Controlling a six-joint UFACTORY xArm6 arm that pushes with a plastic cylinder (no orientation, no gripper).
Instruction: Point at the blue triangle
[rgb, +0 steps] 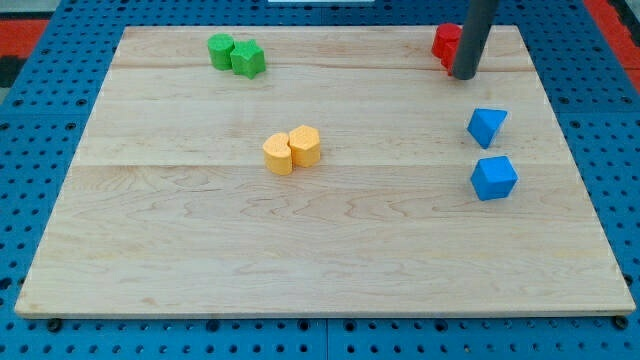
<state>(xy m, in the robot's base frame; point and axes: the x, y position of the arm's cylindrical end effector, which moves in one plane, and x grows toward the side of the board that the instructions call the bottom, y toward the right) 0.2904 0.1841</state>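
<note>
The blue triangle (486, 126) lies at the view's right, on the wooden board (320, 250). A blue cube (494, 178) lies just below it. My tip (464, 75) is at the view's upper right, above the blue triangle with a gap between them. It stands right next to a red block (445, 42), which the rod partly hides, so its shape is unclear.
Two green blocks (235, 54) touch each other at the view's top left. Two yellow blocks (292, 149) touch each other near the board's middle. A blue pegboard surface (30, 150) surrounds the board.
</note>
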